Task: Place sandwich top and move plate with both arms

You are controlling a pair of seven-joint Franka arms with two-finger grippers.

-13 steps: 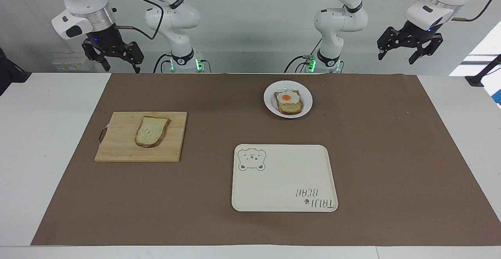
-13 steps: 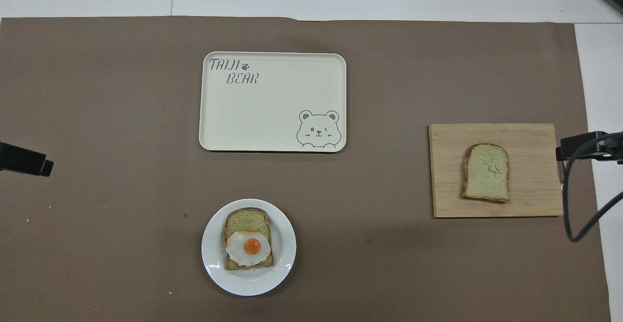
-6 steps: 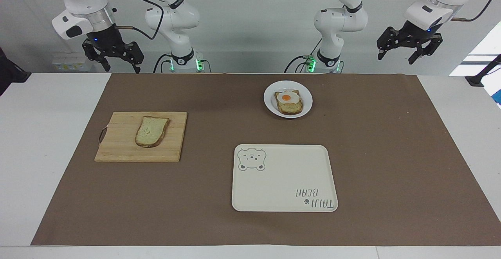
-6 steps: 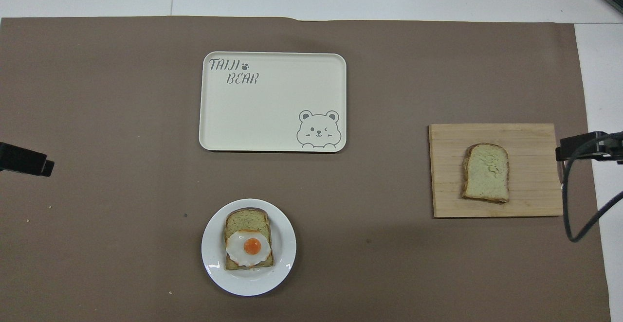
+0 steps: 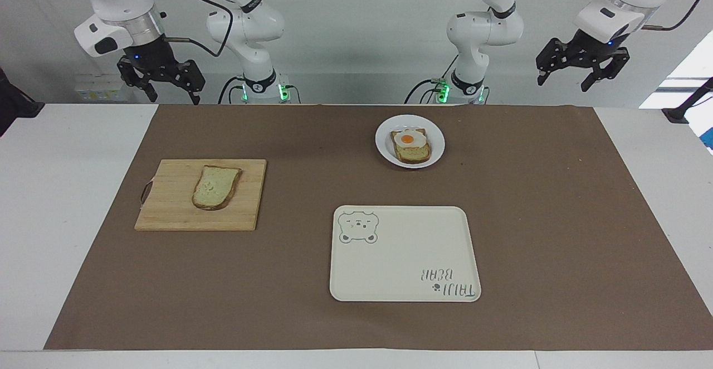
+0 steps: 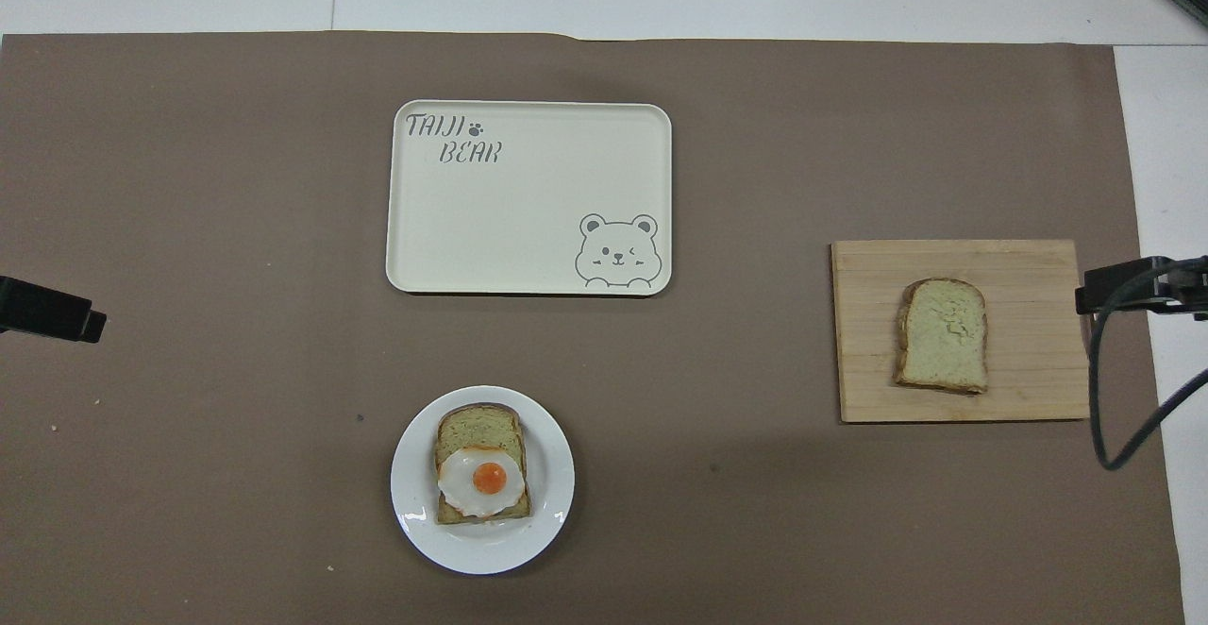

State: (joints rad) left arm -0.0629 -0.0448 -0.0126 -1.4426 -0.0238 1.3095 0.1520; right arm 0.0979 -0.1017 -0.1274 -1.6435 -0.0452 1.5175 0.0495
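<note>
Black left end effector [image 5: 582, 71] and black right end effector [image 5: 161, 82] hang spread wide, grasping nothing, above the tabletop's robot-side corners. Overhead, the pale brown-crusted sandwich top [image 6: 942, 334] lies on a wooden cutting board [image 6: 1038, 276] toward the right arm's end; the small round white plate [image 6: 557, 474] carries egg-topped toast [image 6: 481, 464].

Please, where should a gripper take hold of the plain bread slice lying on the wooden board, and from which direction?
The sandwich top lies flat on the cutting board, so probably come straight down and pinch across its two long crust sides, near the middle. It is narrower that way and nothing crowds it. The right gripper, open and raised at that end, seems best placed; the left gripper waits open.
</note>
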